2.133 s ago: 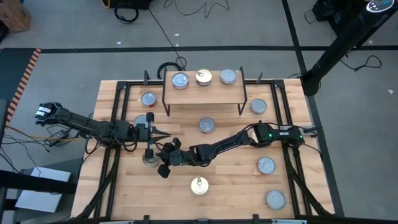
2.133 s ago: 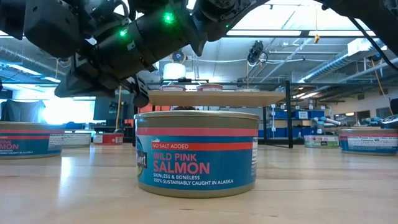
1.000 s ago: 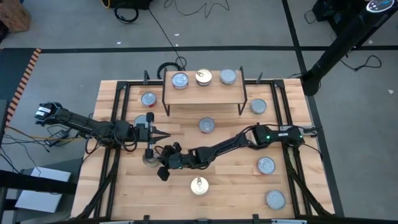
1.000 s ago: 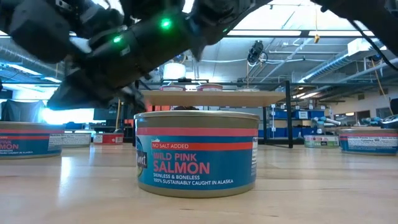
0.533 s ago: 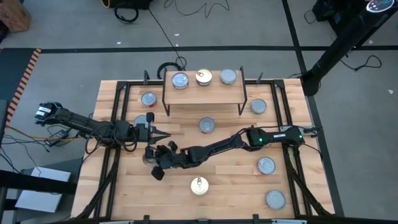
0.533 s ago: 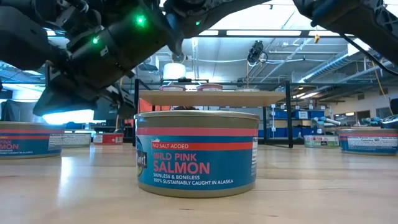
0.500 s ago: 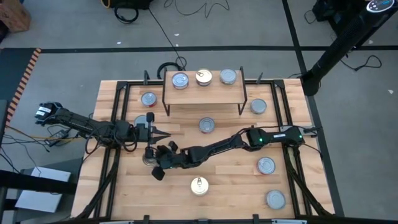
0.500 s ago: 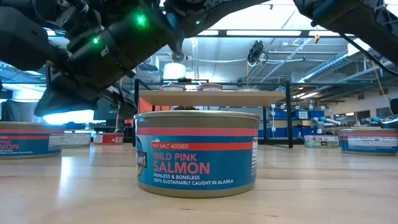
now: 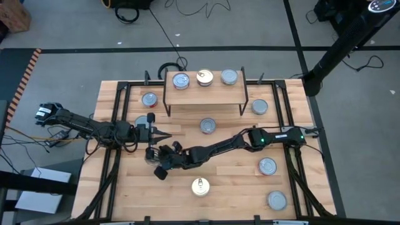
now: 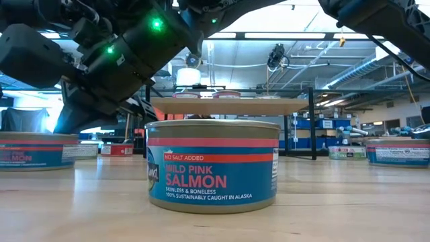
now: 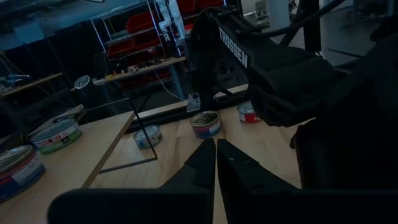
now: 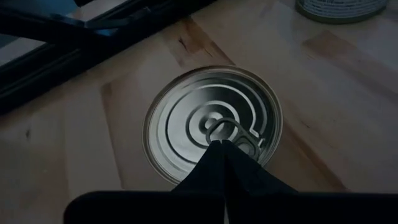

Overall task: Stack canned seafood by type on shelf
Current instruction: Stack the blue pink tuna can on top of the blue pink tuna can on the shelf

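Grey floor surrounds the slatted table (image 9: 125,187). From above, the shelf (image 9: 204,94) stands at the far edge, long axis left to right, with three cans (image 9: 204,77) in a row on top. Other cans lie scattered, all upright. The right gripper (image 9: 161,157), fingers pinched together, hovers over a can left of centre; the left gripper (image 9: 167,135), narrowed and empty, waits just beyond.

Low view: a salmon can (image 10: 212,165) stands upright, label facing the camera.

Right wrist: closed fingertips (image 12: 219,149) sit over the can's pull tab (image 12: 233,134).

Left wrist: fingers (image 11: 208,158) nearly meet, holding nothing.
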Controlling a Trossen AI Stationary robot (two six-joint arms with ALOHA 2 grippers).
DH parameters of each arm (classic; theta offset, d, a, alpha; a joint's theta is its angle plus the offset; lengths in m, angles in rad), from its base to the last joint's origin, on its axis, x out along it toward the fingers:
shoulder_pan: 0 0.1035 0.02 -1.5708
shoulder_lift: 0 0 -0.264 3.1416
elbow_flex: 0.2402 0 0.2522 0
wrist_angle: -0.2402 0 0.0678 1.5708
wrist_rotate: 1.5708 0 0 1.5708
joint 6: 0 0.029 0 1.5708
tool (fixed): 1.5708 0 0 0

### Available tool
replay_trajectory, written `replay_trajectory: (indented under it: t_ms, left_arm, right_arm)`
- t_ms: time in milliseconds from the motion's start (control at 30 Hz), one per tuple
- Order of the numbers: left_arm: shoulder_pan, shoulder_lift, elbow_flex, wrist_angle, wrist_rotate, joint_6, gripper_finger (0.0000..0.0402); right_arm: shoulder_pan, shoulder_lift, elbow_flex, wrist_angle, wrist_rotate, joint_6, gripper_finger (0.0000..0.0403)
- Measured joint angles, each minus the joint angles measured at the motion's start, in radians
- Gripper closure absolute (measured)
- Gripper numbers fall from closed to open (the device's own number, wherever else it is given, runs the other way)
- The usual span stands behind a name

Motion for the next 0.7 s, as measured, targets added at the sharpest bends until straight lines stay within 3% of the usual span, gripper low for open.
replay_trajectory:
  t_ms: [700]
  left_arm:
    - [0.000, 0.000, 0.000, -0.001, 0.000, 0.000, 0.0383]
  right_arm:
    - [-0.004, -0.050, -0.002, -0.210, 0.004, -0.003, 0.0402]
